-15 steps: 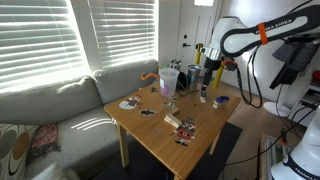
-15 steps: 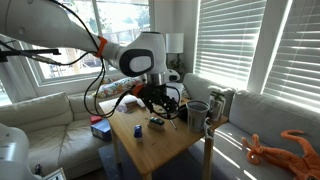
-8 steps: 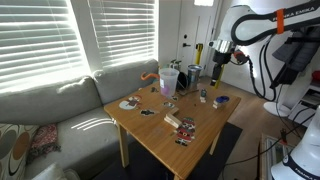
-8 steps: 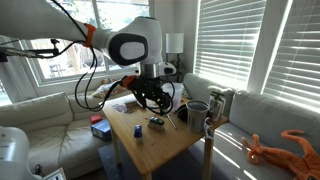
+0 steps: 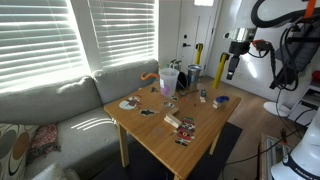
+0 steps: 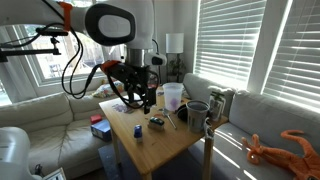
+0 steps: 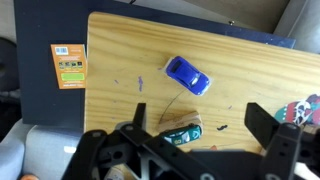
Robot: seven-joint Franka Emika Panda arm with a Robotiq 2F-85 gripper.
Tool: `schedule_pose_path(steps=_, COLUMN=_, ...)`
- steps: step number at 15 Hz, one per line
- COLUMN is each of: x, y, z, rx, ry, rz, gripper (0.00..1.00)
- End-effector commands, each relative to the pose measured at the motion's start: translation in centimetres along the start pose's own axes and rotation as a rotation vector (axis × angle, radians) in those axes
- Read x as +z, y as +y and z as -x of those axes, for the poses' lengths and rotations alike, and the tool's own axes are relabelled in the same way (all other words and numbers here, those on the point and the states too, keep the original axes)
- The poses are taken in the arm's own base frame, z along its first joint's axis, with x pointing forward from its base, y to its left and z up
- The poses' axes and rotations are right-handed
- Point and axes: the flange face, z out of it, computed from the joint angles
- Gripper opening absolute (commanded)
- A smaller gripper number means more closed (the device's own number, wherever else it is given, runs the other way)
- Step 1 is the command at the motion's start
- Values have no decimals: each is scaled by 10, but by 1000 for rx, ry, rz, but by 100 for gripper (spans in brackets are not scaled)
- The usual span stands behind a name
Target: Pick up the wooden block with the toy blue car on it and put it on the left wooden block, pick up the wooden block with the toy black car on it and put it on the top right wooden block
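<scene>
In the wrist view the toy blue car lies on a small block on the wooden table. Just below it a dark toy car sits on a small wooden block, between and under my fingers. My gripper is open and empty, well above the table. In an exterior view the gripper hangs high over the table's far right corner, above the blue car. In an exterior view the gripper is above the blue car and a dark item.
Cups, among them a pink one, stand at the back of the table. Small blocks with toys lie near the table's middle. An orange card lies on a dark surface beside the table. A grey sofa stands behind it.
The arm has lifted up and away from the table surface, moving right in an exterior view. The gripper stays open and empty. Objects on the table have not moved.
</scene>
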Motion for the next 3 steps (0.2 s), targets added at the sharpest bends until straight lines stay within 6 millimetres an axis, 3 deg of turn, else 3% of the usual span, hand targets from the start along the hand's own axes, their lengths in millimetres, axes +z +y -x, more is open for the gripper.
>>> schedule_pose_path(steps=1, x=-3, y=0, z=2, rx=9, ry=2, rz=0, gripper=100)
schedule_pose_path(steps=3, x=-4, y=1, z=3, rx=16, ry=2, rz=0, gripper=100)
